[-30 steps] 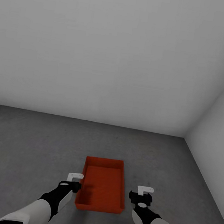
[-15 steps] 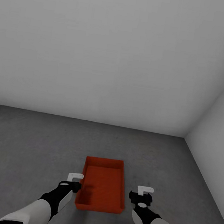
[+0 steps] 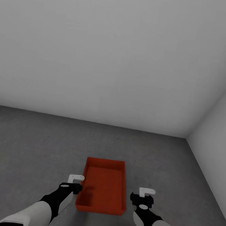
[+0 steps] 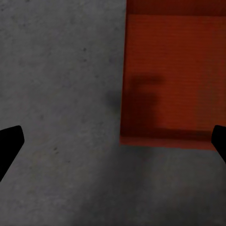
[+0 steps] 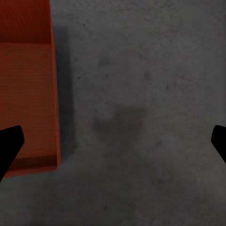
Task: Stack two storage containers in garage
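One orange-red storage container (image 3: pixel 103 185) sits flat on the dark grey concrete floor (image 3: pixel 29 144) of the garage, open top upward, its long axis running away from the robot toward the far wall (image 3: pixel 110 51). Its interior is bare, with a faint shadow falling across the bottom near the left wall. Whether this is a single bin or two nested cannot be told from the head view. In the left wrist view the container (image 4: pixel 172 77) occupies one side of the picture, its near short wall visible as a darker band, with mottled floor (image 4: pixel 61 84) beside and before it. In the right wrist view the container (image 5: pixel 26 99) shows along one edge, its thin side wall casting a narrow shadow on the floor (image 5: pixel 141 108). The left gripper (image 3: pixel 75 181) hovers just beside the container's left long wall, near the closer end, apparently not gripping it. The right gripper (image 3: pixel 146 196) hovers near the right long wall, with a clear strip of floor between it and the bin. Both sets of jaws stand wide apart: in each wrist view the dark fingertips (image 4: pixel 10 143) (image 5: pixel 9 141) lie at opposite margins with nothing between them. A second pale wall (image 3: pixel 218 142) meets the far wall at a corner to the right.
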Robot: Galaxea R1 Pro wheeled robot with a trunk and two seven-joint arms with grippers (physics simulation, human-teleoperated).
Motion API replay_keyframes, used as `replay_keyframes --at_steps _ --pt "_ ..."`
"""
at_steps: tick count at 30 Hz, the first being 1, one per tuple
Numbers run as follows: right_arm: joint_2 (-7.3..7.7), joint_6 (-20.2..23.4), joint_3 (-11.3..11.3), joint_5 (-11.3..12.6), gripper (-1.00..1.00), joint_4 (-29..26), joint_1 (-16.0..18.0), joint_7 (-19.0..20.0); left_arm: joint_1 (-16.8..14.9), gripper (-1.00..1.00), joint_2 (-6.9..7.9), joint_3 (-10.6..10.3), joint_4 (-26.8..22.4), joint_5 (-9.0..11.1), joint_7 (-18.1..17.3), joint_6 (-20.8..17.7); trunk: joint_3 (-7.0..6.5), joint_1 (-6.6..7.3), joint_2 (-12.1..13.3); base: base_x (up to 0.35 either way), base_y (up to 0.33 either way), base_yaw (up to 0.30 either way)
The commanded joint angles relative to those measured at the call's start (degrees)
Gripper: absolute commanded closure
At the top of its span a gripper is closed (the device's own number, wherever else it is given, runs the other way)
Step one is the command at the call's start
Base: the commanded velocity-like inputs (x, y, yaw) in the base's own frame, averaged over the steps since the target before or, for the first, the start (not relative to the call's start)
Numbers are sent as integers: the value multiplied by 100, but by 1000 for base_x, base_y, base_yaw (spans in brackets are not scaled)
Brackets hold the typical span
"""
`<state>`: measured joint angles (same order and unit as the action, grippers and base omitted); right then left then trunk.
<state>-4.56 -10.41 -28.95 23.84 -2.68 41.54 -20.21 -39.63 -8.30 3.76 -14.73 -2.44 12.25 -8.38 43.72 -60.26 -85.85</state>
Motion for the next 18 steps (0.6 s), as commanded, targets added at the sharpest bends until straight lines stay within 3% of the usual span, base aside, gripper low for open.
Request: replay_keyframes --at_steps 1,6,18 --pt "-2 -22 -49 59 -100 4 3 -15 0 -100 -5 38 -12 -26 5 -32 23 -22 -44 0 0 0" --pt "-2 -22 -49 59 -100 4 3 -18 0 -100 -5 38 -12 -27 5 -32 113 -132 -244 0 0 0" --pt "-7 -22 -49 59 -100 4 3 -19 0 -100 -5 37 -12 -21 5 -24 113 -132 -244 0 0 0"
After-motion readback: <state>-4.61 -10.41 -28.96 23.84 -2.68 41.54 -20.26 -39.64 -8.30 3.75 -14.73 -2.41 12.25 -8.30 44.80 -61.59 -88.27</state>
